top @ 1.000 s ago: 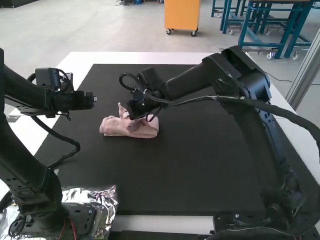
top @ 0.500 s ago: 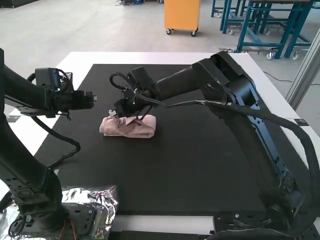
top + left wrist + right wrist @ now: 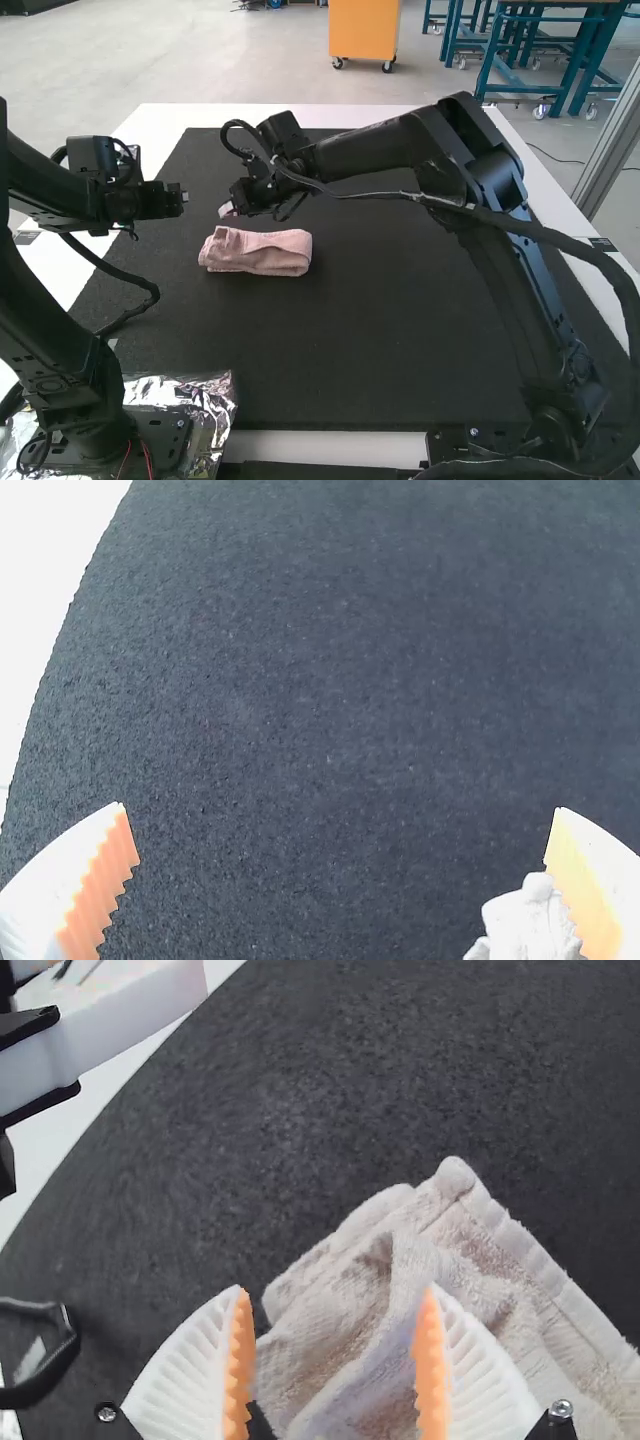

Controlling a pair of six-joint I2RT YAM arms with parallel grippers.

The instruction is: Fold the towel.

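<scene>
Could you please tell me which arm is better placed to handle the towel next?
Probably the right: the right gripper is open, with the folded towel showing between its fingers, while the left gripper, also open, faces the dark mat.

Black mat (image 3: 350, 340) on white table (image 3: 280, 116), crumpled silver foil (image 3: 214, 396) near left.

Pale grey floor (image 3: 220, 50), orange wheeled cabinet (image 3: 363, 28), blue-framed workbench (image 3: 491, 55), slanting metal post (image 3: 611, 145).

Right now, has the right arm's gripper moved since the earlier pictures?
Yes. In the high view, the right gripper has moved toward the left edge of the black mat, off the towel.
</scene>
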